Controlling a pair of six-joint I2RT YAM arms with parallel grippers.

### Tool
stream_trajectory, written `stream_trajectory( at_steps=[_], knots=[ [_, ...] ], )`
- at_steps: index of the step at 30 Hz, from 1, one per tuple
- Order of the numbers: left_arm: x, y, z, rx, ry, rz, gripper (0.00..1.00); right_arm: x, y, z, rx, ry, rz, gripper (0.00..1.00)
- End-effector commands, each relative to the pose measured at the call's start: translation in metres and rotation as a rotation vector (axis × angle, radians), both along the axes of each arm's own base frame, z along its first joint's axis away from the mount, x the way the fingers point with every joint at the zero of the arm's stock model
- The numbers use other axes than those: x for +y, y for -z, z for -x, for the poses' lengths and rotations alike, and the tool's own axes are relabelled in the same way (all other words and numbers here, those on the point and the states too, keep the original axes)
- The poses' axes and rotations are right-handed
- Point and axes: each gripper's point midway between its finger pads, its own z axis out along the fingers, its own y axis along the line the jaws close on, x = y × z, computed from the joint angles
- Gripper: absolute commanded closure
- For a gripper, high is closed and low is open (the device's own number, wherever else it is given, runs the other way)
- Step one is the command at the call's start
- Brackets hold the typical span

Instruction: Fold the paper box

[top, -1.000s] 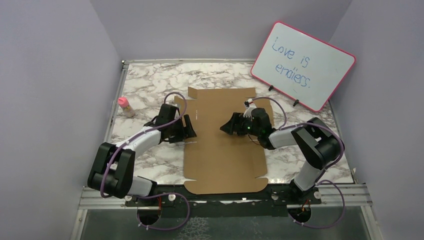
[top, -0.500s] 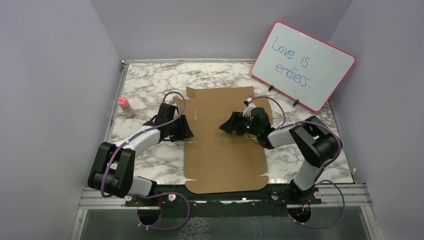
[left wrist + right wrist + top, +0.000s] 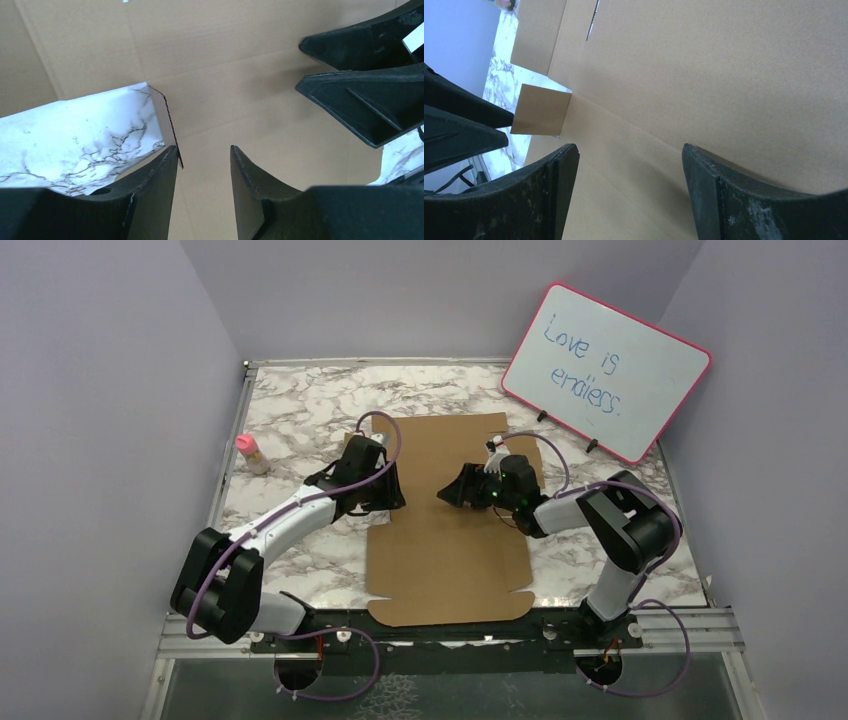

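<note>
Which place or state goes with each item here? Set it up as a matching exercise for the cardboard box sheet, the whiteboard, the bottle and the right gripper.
Things:
1. paper box
2. whiteboard
3. pink-capped bottle
4. right gripper

Places or states:
A. propped up at the table's far right
B. jaws open, over the cardboard
C. spread out in the middle of the table
D. upright near the table's left edge

Pairs: 1-C, 2-A, 3-D, 4-B

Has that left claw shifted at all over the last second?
Yes. The left claw has moved rightward, away from the pink-capped bottle, and now sits over the left edge of the paper box.
</note>
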Motion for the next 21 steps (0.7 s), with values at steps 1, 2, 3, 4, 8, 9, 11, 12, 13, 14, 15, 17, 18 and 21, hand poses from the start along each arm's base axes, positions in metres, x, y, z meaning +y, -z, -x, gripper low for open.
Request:
stream_trajectory(
  at_steps=[1, 2, 3, 4, 8, 9, 11, 12, 13, 14, 15, 17, 18, 21],
  knots=[
    [-0.015, -0.004, -0.004, -0.036, 0.022, -0.063, 0.56, -0.007, 0.037, 0.018, 0.120, 0.005, 0.078, 0.19],
    [-0.016, 0.000, -0.003, -0.030, 0.026, -0.072, 0.56, -0.007, 0.037, 0.018, 0.120, 0.006, 0.078, 0.19],
    [-0.017, 0.004, -0.001, -0.020, 0.030, -0.080, 0.56, -0.007, 0.037, 0.018, 0.120, 0.006, 0.079, 0.19],
    [-0.019, 0.008, -0.001, -0.012, 0.033, -0.087, 0.56, -0.007, 0.037, 0.018, 0.122, 0.007, 0.080, 0.19],
    [-0.024, 0.015, 0.003, 0.008, 0.048, -0.093, 0.56, -0.008, 0.037, 0.018, 0.121, 0.010, 0.081, 0.19],
    [-0.023, 0.013, 0.002, 0.004, 0.048, -0.093, 0.56, -0.008, 0.036, 0.018, 0.117, 0.009, 0.081, 0.19],
    [-0.021, 0.006, -0.001, -0.024, 0.043, -0.098, 0.56, -0.007, 0.032, 0.017, 0.107, 0.007, 0.082, 0.19],
    [-0.019, -0.001, -0.005, -0.046, 0.037, -0.108, 0.56, -0.007, 0.028, 0.015, 0.096, 0.005, 0.080, 0.19],
    [-0.016, -0.005, -0.007, -0.062, 0.028, -0.120, 0.55, -0.006, 0.026, 0.014, 0.091, 0.002, 0.083, 0.19],
    [-0.012, -0.011, -0.010, -0.080, 0.015, -0.142, 0.53, -0.006, 0.022, 0.014, 0.080, -0.002, 0.085, 0.19],
    [-0.008, -0.017, -0.013, -0.100, 0.005, -0.157, 0.52, -0.005, 0.015, 0.011, 0.063, -0.003, 0.084, 0.19],
    [-0.003, -0.031, -0.020, -0.140, -0.006, -0.176, 0.49, -0.006, 0.004, 0.007, 0.035, -0.002, 0.095, 0.19],
    [0.000, -0.037, -0.024, -0.157, -0.011, -0.181, 0.48, -0.006, -0.002, 0.004, 0.017, -0.001, 0.102, 0.18],
    [0.007, -0.054, -0.039, -0.205, -0.039, -0.185, 0.47, -0.008, -0.019, -0.006, -0.023, 0.022, 0.130, 0.15]
  ],
)
